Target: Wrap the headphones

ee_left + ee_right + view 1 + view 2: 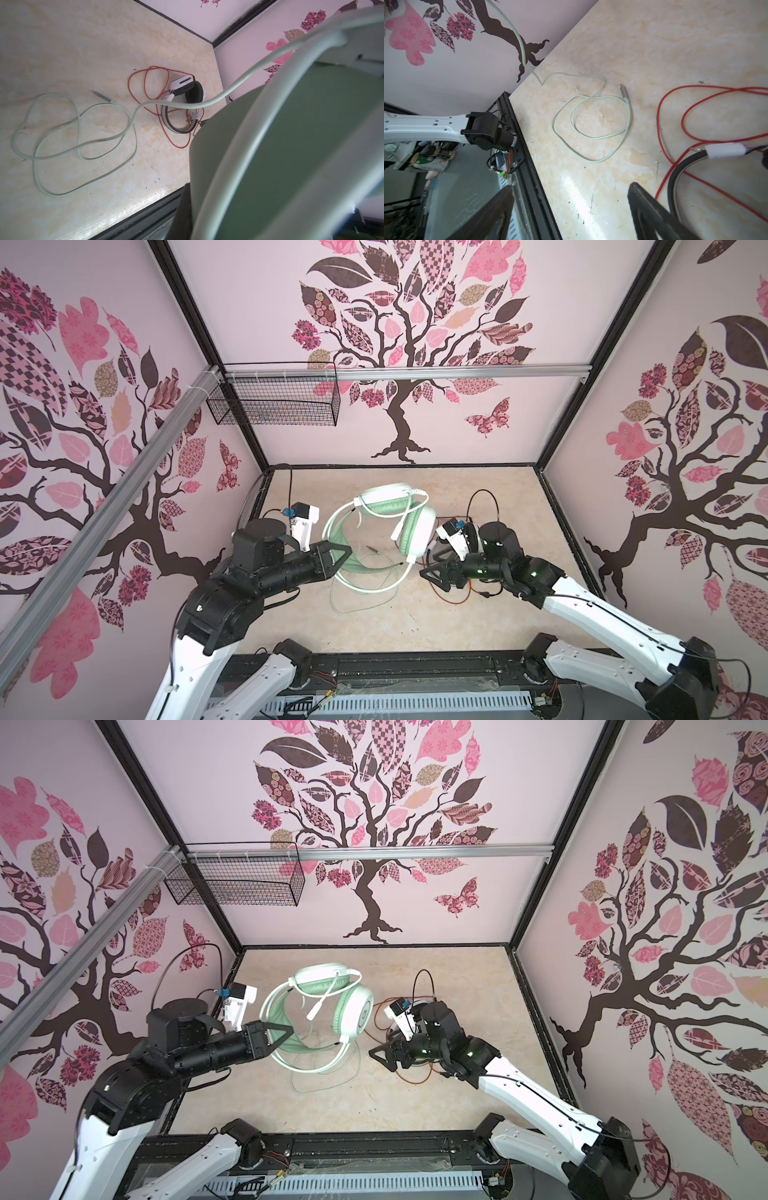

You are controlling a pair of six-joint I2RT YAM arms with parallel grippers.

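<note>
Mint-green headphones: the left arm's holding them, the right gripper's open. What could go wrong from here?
1. The left gripper grips the mint-green headphones by the headband alone; they may swing or slip.
2. The pale green cable lies in crossed loops and could knot when pulled.
3. The open right gripper is well above the table but might snag the orange-red cable if lowered onto it.

legible text: none in any view | mint-green headphones (320,986): round emblem (365,1013) on the outer earcup, too small to read | walls (457,439): printed tree, leaves, butterflies, no lettering made out
</note>
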